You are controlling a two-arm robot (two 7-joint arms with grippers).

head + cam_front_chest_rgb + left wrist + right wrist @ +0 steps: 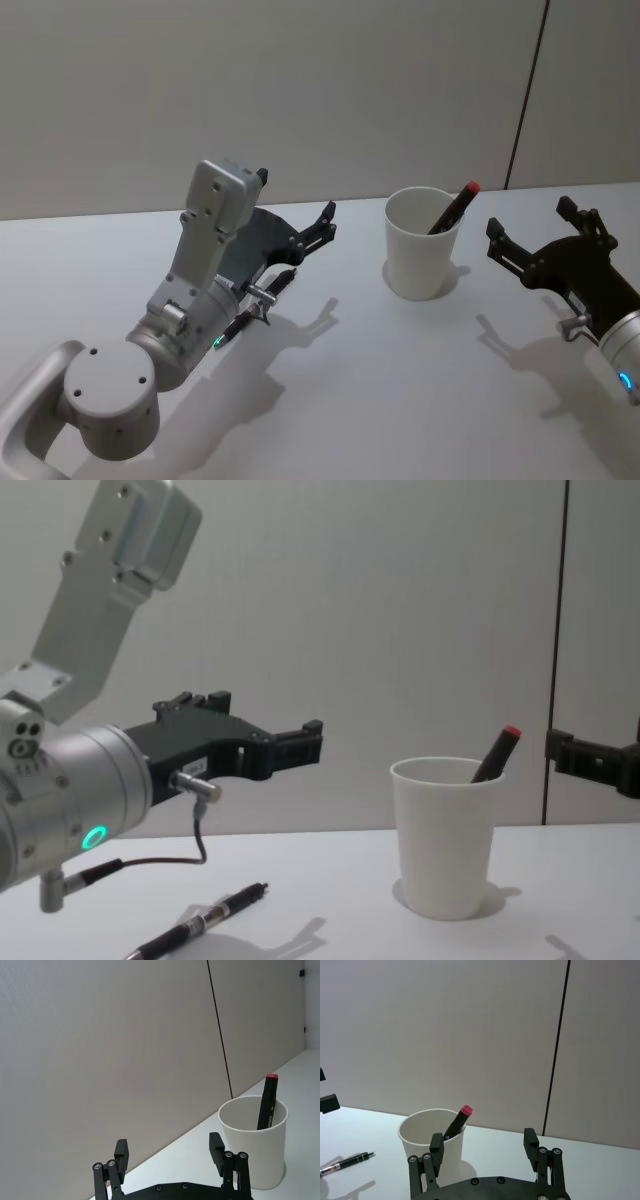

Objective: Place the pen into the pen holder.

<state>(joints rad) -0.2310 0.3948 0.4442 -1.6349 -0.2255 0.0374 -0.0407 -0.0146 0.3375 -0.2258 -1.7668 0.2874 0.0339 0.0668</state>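
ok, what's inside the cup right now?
One black marker with a red cap, leaning on the cup rim, top sticking out. Its lower end and the cup floor are hidden by the wall. A second pen lies on the table, outside.

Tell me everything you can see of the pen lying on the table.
The slim black pen with silver bands lies flat on the white table, under the left arm. The left claw hangs open above, not touching it. One narrow end points roughly towards the white paper cup, which stands apart. In the head view the arm hides part of it. Only the table touches it.
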